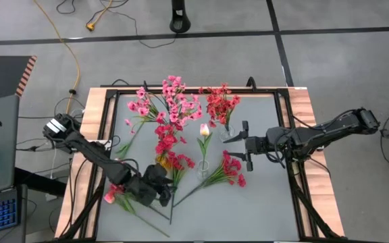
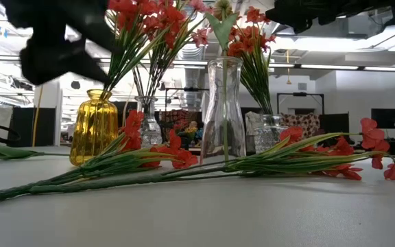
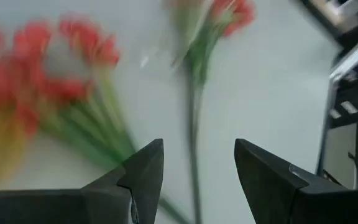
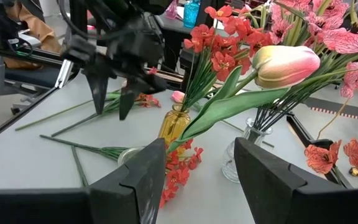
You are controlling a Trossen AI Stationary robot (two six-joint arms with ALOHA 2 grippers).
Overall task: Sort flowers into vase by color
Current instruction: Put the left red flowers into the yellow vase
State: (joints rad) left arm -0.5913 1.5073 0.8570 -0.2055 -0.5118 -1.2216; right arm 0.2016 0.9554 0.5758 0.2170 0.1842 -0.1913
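Most of the flowers were already standing in vases mid-table: red sprigs (image 2: 139,27) in a ribbed yellow glass vase (image 2: 93,127), a pale pink tulip bud (image 4: 284,65) in a tall clear glass vase (image 2: 223,110), and pink sprigs (image 1: 171,101) toward the far side. A few red sprigs (image 2: 307,154) lay flat on the grey tabletop (image 1: 262,202). The left gripper (image 1: 159,192) hung open over loose stems near the front left, holding nothing. The right gripper (image 1: 243,143) sat open and empty right of the vases.
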